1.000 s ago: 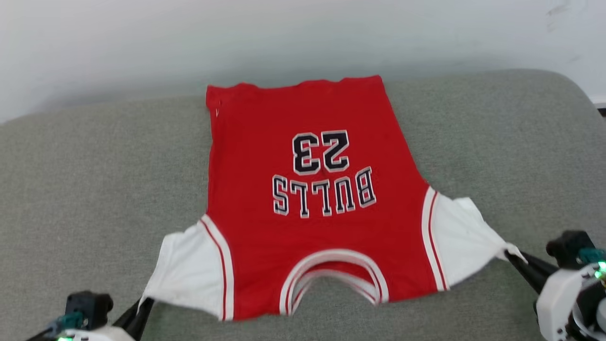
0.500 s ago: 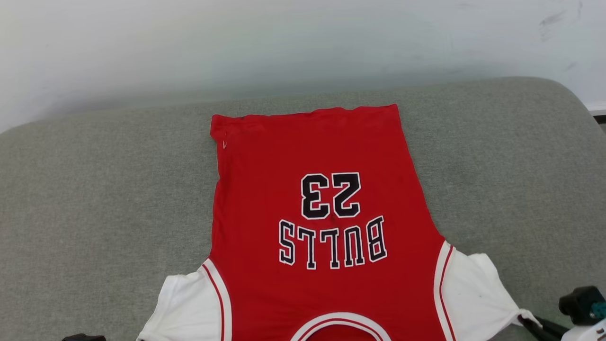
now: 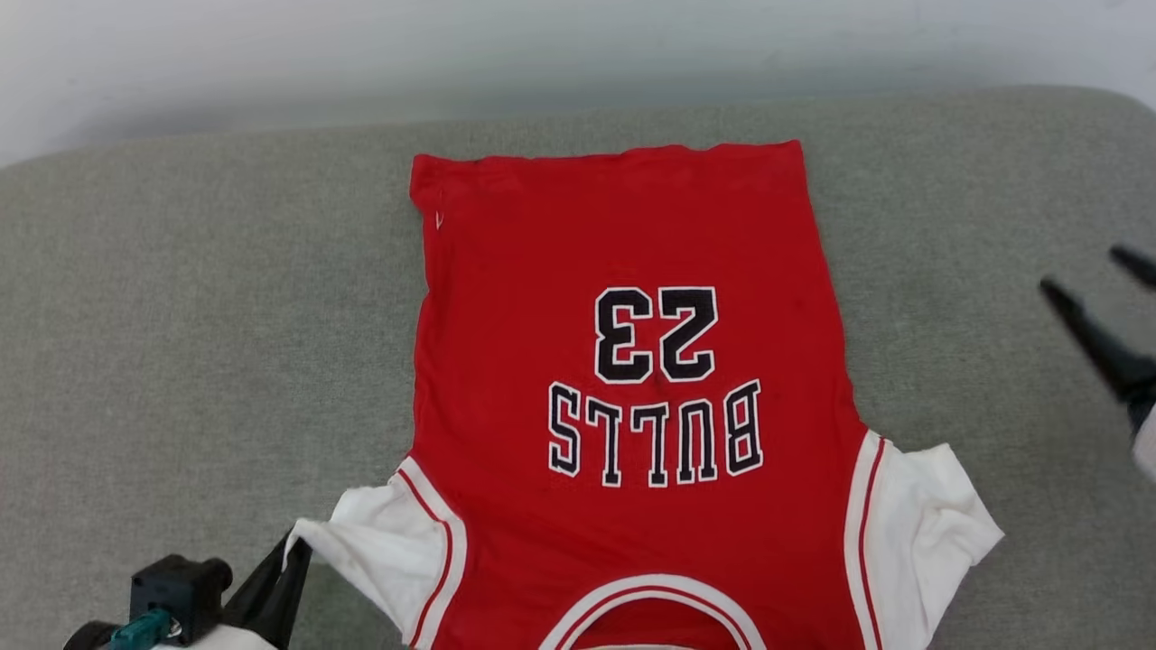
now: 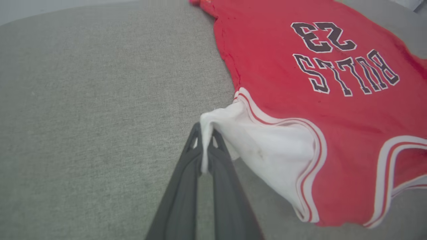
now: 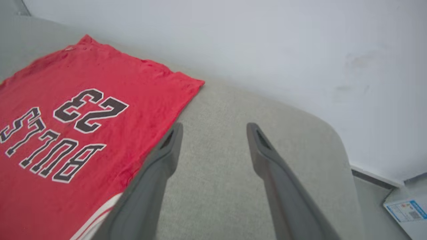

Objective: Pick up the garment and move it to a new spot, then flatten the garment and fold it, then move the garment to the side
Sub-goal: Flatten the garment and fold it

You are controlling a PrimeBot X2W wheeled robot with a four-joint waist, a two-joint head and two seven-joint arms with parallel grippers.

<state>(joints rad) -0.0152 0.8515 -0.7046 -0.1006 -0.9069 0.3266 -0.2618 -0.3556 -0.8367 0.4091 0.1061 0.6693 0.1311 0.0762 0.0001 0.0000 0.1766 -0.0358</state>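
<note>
The garment [image 3: 623, 397], a red jersey with white sleeves, lies flat on the grey cushion with its black "BULLS 23" print facing up and its collar toward me. My left gripper [image 3: 289, 552] is shut on the tip of the white left sleeve [image 4: 204, 140], pulling it out to the lower left. My right gripper [image 3: 1093, 275] hovers open above the cushion, to the right of the garment, with nothing between its fingers [image 5: 166, 146]. The right sleeve [image 3: 930, 524] lies loose on the cushion.
The grey cushion [image 3: 181, 316] spreads wide on both sides of the garment. A pale wall [image 3: 542, 54] rises behind it. In the right wrist view the cushion's rounded end [image 5: 333, 140] drops to a floor with a printed card [image 5: 405, 210].
My right gripper let go of the right sleeve, opened, and rose away to the right; that sleeve fell slack. The left gripper keeps its hold. The camera view shifted.
</note>
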